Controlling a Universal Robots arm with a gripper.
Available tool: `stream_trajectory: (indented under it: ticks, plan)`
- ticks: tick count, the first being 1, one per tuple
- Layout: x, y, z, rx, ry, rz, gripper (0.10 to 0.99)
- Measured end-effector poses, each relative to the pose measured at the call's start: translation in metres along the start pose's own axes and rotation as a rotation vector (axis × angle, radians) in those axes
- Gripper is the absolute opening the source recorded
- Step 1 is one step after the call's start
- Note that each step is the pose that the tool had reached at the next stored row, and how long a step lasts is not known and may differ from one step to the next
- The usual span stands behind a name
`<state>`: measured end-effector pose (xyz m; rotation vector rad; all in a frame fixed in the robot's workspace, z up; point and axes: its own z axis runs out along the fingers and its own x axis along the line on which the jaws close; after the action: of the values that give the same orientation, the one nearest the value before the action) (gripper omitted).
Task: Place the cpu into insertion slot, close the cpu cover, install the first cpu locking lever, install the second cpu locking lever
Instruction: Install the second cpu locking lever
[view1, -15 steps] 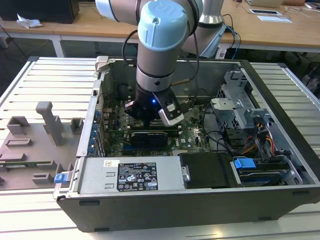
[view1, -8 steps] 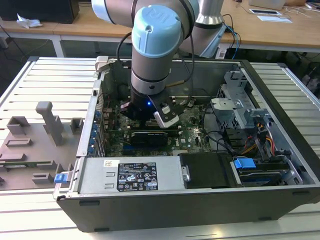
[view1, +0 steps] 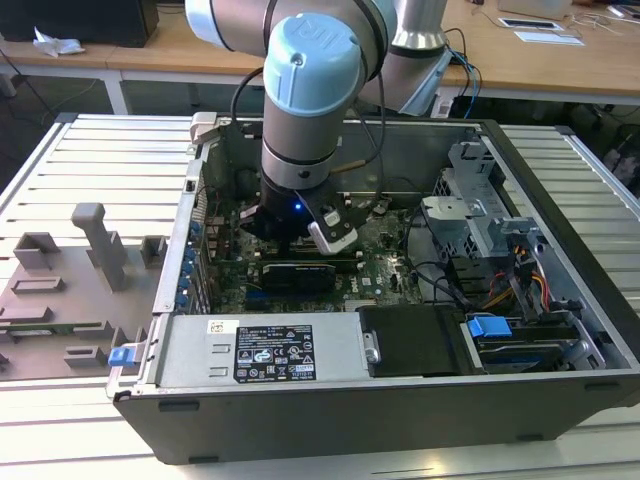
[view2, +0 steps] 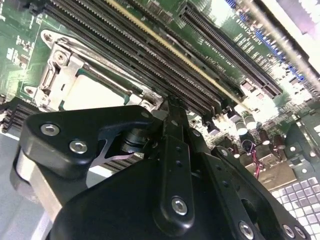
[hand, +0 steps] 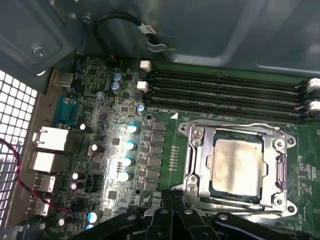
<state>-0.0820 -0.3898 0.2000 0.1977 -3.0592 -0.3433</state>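
End effector (view2: 170, 107): black, its fingers pressed together into one narrow tip with nothing between them, lowered inside the open computer case (view1: 560, 400); in the exterior view the arm (view1: 310, 120) comes down over the motherboard (view1: 385, 265).
Cpu (hand: 235, 162): just beyond the fingertips, lying flat in its socket, dull silver face up; it is square, so no long axis shows, and its edges run parallel to the socket's edges.
Insertion slot (hand: 216, 186): directly around the chip, a dark rim between chip and metal frame, near the tip.
Cpu cover (hand: 196, 155): silver frame lying down flat around the chip, the chip's face showing through its window.
Locking levers: thin metal rods run along the frame's edges; I cannot tell whether they are latched.
Memory slots (hand: 225, 92): long black rows on the far side of the socket from the end effector, parallel to one socket edge.
Surface (view1: 60, 180): ribbed grey metal, carrying the case, well apart from the tip.
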Motion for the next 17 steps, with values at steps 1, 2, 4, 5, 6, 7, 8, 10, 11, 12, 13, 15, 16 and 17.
stream_trajectory:
  ticks: [1, 2, 4, 5, 6, 7, 8, 10, 11, 12, 13, 15, 16, 17]
  plan:
    - [-0.0002, 0.0004, 0.0004, -0.001, -0.0007, -0.001, 0.106]
    - [-0.0002, 0.0004, 0.0006, -0.001, -0.0008, -0.003, 0.106]
    - [0.0001, 0.0007, -0.0009, 0.001, -0.0008, -0.007, 0.106]
    - [0.0003, 0.0010, -0.0021, 0.001, -0.0020, -0.007, 0.106]
    - [0.0004, 0.0013, -0.0033, 0.001, -0.0027, -0.008, 0.106]
    - [0.0005, 0.0015, -0.0048, 0.001, -0.0032, -0.008, 0.106]
    - [0.0007, 0.0000, -0.0054, 0.001, -0.0032, -0.008, 0.106]
    - [0.0010, -0.0032, -0.0062, 0.001, -0.0031, -0.008, 0.106]
    - [0.0012, -0.0040, -0.0064, 0.001, -0.0031, -0.008, 0.106]
    - [0.0013, -0.0050, -0.0066, 0.001, -0.0032, -0.008, 0.106]
    - [0.0014, -0.0058, -0.0068, 0.001, -0.0031, -0.008, 0.106]
    - [0.0015, -0.0066, -0.0069, 0.000, -0.0032, -0.008, 0.106]
    - [0.0014, -0.0069, -0.0061, 0.000, -0.0024, -0.008, 0.106]
    - [0.0013, -0.0066, -0.0056, 0.000, -0.0023, -0.009, 0.106]
